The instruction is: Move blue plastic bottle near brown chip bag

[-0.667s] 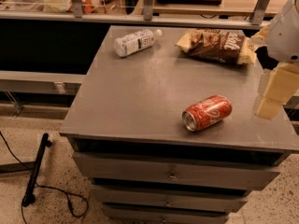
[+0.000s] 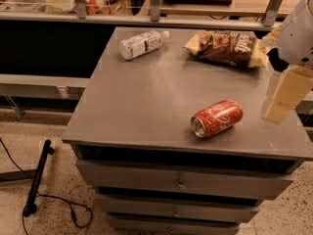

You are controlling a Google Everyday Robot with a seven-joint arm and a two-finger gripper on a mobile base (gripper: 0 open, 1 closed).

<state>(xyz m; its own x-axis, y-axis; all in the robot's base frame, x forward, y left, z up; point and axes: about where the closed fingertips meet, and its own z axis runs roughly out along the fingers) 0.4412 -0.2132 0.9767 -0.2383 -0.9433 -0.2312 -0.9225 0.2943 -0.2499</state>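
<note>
The blue plastic bottle [image 2: 142, 43] lies on its side at the far left of the grey cabinet top [image 2: 146, 106], white cap pointing right. The brown chip bag [image 2: 227, 48] lies at the far right of the top, about a hand's width right of the bottle. My gripper [image 2: 279, 102] hangs at the right edge of the view, above the cabinet's right side, well away from the bottle. It holds nothing that I can see.
A red soda can [image 2: 217, 118] lies on its side near the front right of the top, just left of the gripper. Drawers [image 2: 181, 182] are below the top. A rail and shelving run behind. A black cable [image 2: 36, 180] lies on the floor at left.
The gripper has shifted very slightly; the bottle, bag and can have not moved.
</note>
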